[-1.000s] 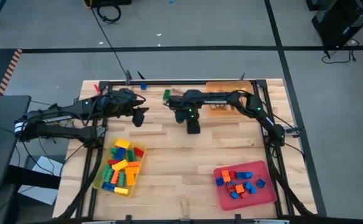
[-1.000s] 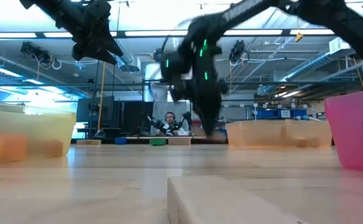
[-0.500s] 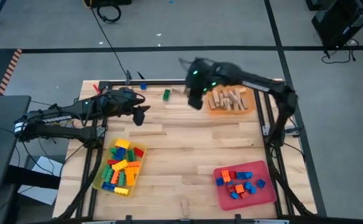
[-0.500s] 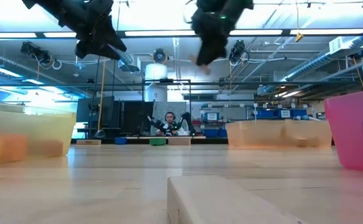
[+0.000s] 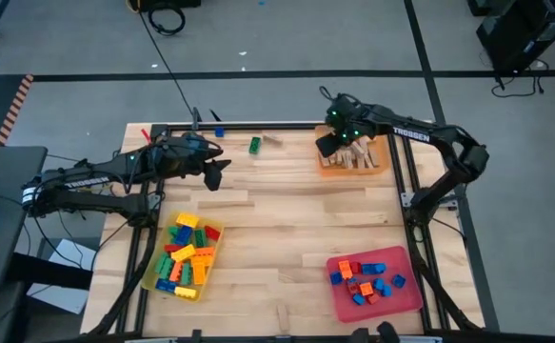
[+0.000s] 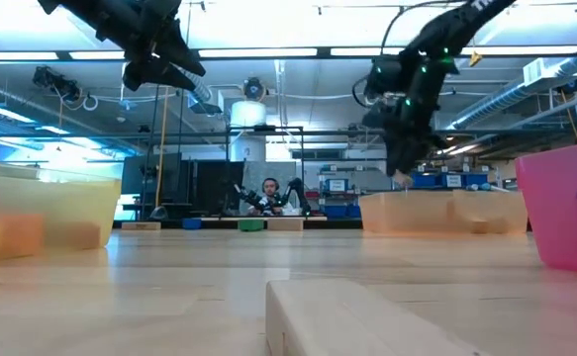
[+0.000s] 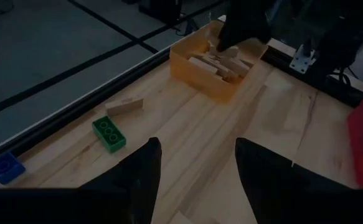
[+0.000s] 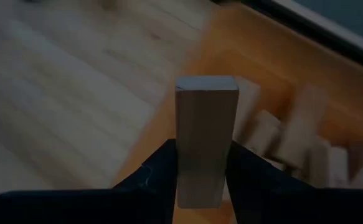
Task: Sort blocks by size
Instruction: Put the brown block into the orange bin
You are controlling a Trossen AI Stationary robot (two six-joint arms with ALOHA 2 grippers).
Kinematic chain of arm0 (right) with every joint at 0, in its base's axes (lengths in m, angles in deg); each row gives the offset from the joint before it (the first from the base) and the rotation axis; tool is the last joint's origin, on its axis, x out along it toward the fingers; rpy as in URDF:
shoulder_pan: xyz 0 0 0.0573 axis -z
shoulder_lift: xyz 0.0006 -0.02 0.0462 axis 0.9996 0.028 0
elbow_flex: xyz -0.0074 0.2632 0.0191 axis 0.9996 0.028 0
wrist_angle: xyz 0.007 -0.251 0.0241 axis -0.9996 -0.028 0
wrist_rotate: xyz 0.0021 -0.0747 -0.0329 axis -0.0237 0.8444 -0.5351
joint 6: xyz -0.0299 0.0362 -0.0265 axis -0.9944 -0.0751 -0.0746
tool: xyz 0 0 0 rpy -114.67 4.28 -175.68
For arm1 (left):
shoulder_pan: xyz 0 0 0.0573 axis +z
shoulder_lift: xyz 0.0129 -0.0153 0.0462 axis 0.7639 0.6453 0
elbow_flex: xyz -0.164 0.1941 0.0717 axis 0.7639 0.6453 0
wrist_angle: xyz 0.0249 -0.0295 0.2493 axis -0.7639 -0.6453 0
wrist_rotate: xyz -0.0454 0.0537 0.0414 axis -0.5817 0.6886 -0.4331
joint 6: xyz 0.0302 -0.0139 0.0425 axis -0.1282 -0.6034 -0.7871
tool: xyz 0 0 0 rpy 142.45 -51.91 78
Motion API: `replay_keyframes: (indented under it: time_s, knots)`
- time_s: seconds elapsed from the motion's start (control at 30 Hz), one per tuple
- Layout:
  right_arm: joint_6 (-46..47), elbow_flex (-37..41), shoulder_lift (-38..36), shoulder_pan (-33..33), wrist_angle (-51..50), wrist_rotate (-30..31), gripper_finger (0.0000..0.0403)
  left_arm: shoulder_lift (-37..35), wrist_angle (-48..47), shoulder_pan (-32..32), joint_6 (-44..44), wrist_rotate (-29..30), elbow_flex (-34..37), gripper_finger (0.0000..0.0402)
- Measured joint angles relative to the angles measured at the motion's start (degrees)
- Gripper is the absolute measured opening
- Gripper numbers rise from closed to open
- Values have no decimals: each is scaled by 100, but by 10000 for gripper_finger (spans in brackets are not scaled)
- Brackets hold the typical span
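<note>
Trays mostly filled | right gripper (image 8: 200,177) pinching wooden block (image 8: 205,127) above orange tray (image 5: 327,168) | left gripper (image 7: 197,168) spread, waiting | green brick (image 5: 255,146) left

Counts from my feeds: trays, loose blocks, arms.
I see three trays: yellow tray (image 5: 153,270), orange tray (image 5: 384,164), red tray (image 5: 412,293). Loose on the table (image 5: 287,229): one green brick (image 5: 255,146), one blue brick (image 7: 4,168), one wooden piece (image 7: 124,106), another wooden block (image 6: 367,321) at the near edge. Two arms. Tray contents too heaped to count exactly.
</note>
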Motion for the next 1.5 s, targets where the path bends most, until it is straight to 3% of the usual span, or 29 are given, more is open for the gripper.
replay_keyframes:
  time_s: [0.1, 0.33, 0.53, 0.93, 1.2, 1.5]
  knots:
    - [184, 245, 87, 136, 99, 49, 119, 0, -9, 0, 0, 0, 0, 214]
    - [311, 340, 142, 215, 99, 196, 210, 0, -11, 0, 0, 0, 0, 214]
    - [254, 338, -35, 211, 74, 167, 249, 0, 11, 0, 0, -1, 0, 214]
    - [454, 334, -989, -183, 54, 142, 250, 2, 496, 0, 2, -4, 0, 214]
    - [485, 332, -1469, -772, -181, 142, 250, 2, 918, 0, 2, -7, 0, 214]
    - [1190, 332, -1754, -1725, -276, 400, 241, 2, 1335, 0, 2, -7, 0, 214]
